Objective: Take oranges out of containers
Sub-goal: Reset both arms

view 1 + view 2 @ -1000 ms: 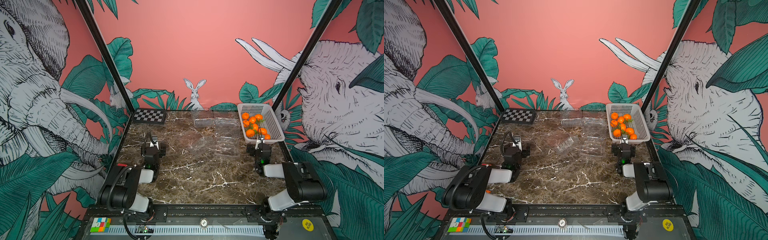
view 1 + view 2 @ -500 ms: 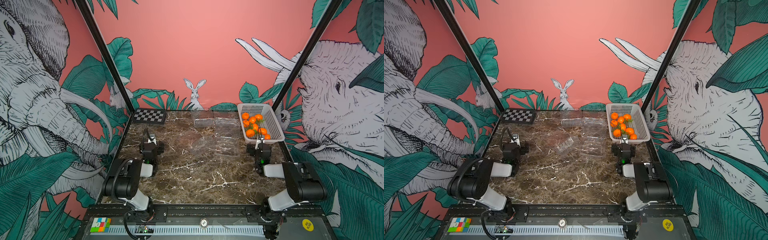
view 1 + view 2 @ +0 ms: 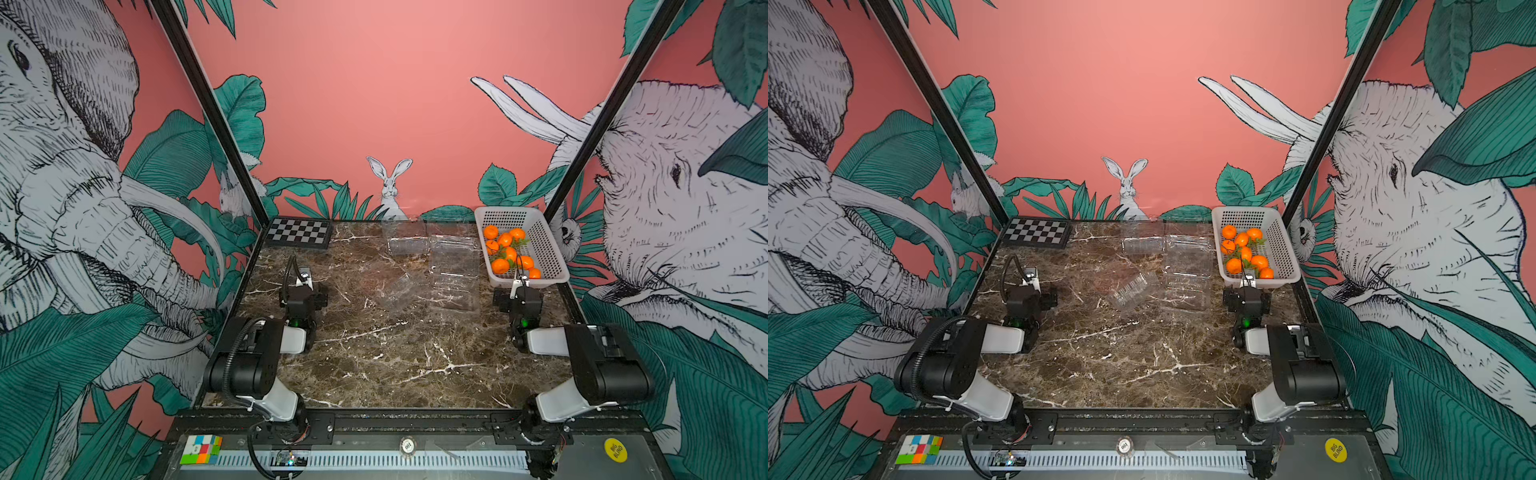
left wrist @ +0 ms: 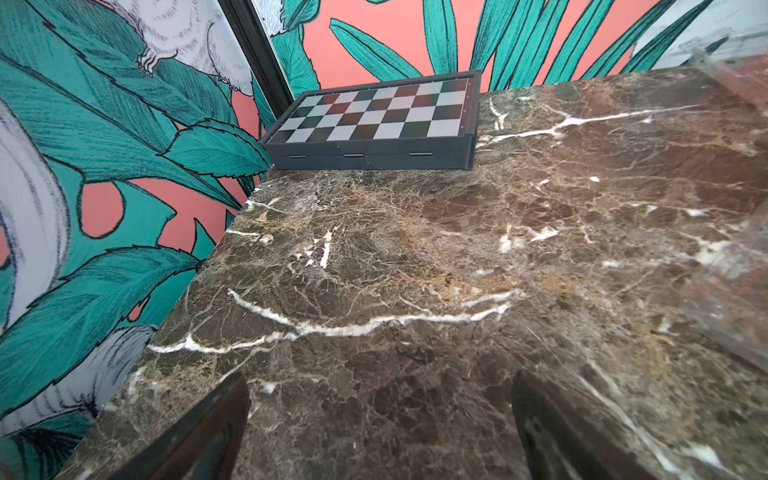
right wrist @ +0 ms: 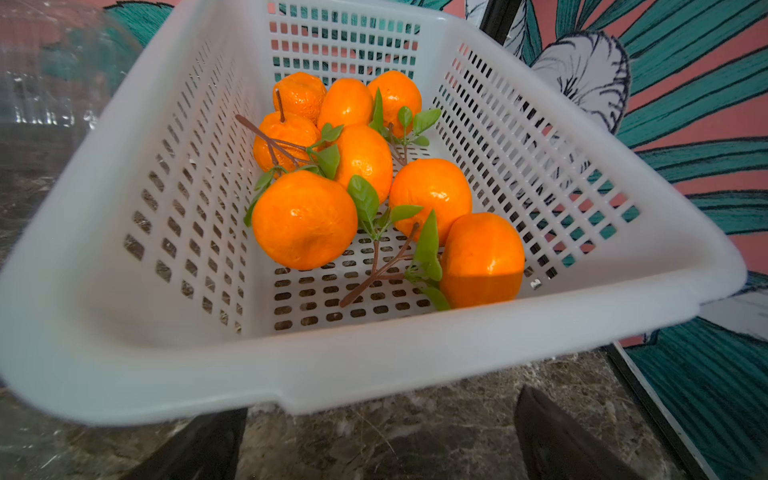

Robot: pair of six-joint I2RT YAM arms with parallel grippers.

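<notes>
Several oranges [image 3: 509, 253] [image 3: 1245, 251] [image 5: 361, 178], some with green leaves, lie together in the white perforated basket [image 3: 552, 249] [image 3: 1285, 249] [image 5: 374, 365] at the back right. Clear containers [image 3: 453, 257] [image 3: 1187, 257] lie on the marble left of the basket, with no fruit visible in them. One container [image 3: 397, 286] sits tilted. My right gripper [image 3: 521, 291] [image 5: 380, 401] is open just in front of the basket's near rim, holding nothing. My left gripper [image 3: 303, 286] [image 4: 379, 376] is open over bare marble at the left.
A chessboard [image 3: 299, 232] [image 4: 374, 120] lies in the back left corner. A coloured cube [image 3: 201, 449] rests on the front rail. Black frame posts rise at both back corners. Brown marble table [image 3: 395, 357] spreads between the two arms.
The left arm has shifted slightly to the left and reached forward a little, then stopped. The right arm, the basket and the containers have not moved.
</notes>
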